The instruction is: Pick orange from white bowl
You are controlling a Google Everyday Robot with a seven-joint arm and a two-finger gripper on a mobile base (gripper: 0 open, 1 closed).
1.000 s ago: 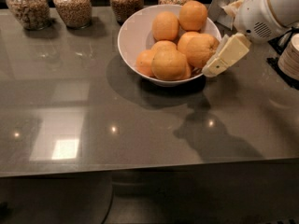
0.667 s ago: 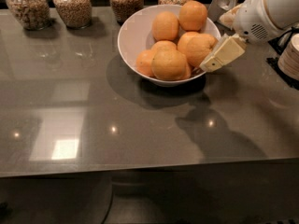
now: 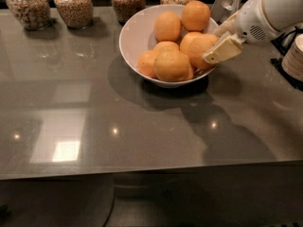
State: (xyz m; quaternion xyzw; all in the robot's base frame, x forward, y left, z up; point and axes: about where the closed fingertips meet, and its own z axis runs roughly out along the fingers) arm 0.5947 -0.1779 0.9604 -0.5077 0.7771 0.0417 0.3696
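Note:
The white bowl (image 3: 135, 41) stands on the grey table at the back centre and holds several oranges. The largest orange (image 3: 171, 65) lies at the front of the pile; no dimple shows on any of them. Another orange (image 3: 199, 46) lies at the bowl's right side. My gripper (image 3: 215, 45), cream-coloured on a white arm, reaches in from the right over the bowl's right rim and is right against that right-hand orange. Its far side is hidden.
Several glass jars of grains (image 3: 73, 6) line the table's back edge. A stack of pale plates (image 3: 294, 56) and a dark object stand at the far right. The grey table (image 3: 94, 117) has its front edge near the bottom.
The gripper has shifted a little left and down, closer in against the right-hand orange. The bowl and the oranges have not moved.

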